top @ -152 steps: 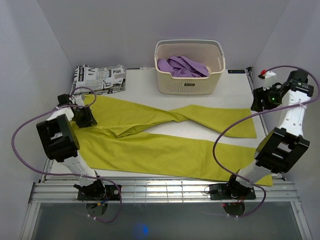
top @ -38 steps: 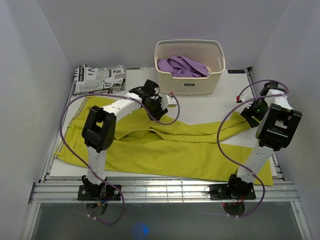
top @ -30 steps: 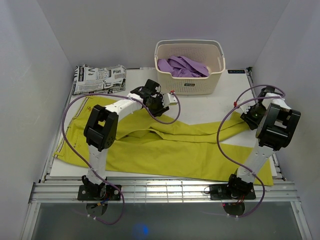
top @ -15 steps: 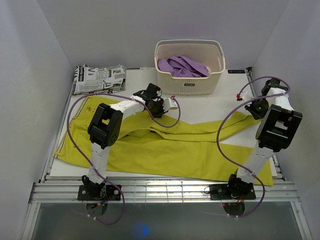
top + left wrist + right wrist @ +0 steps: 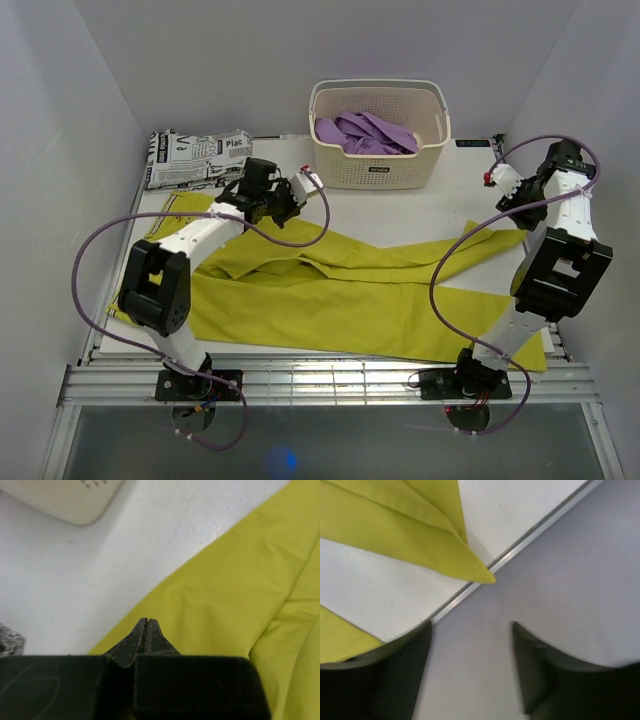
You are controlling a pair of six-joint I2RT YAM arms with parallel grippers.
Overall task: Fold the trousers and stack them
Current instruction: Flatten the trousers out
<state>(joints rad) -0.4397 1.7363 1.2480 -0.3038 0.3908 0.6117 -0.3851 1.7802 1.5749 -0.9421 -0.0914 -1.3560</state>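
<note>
The yellow-green trousers [image 5: 330, 290] are lying flat across the middle of the desk [image 5: 420, 205], with the wide end at the left and the legs running to the right. The far leg is ending in a folded point just beside the right edge, and the near leg is reaching the near right corner. I am holding my left gripper [image 5: 272, 203] over the far left part of the garment. In the left wrist view this gripper [image 5: 146, 622] is closed, its jaws meeting tip to tip above the far edge of the trousers [image 5: 225, 595], where the cloth is bordering bare desk [image 5: 100, 570]. No cloth is caught between the tips. I am holding my right gripper [image 5: 518, 200] at the far right of the desk, above the pointed leg end. In the right wrist view this gripper [image 5: 471, 627] is standing wide open and gripping nothing, and the leg tip [image 5: 395, 535] is lying on the desk [image 5: 380, 595] with its point touching the metal edge beside the wall [image 5: 545, 570]. A cream basket [image 5: 380, 172] is sitting at the far edge, apart from the trousers, with purple clothing [image 5: 365, 132] piled inside. A folded black-and-white printed garment [image 5: 198, 157] is resting at the far left corner.
</note>
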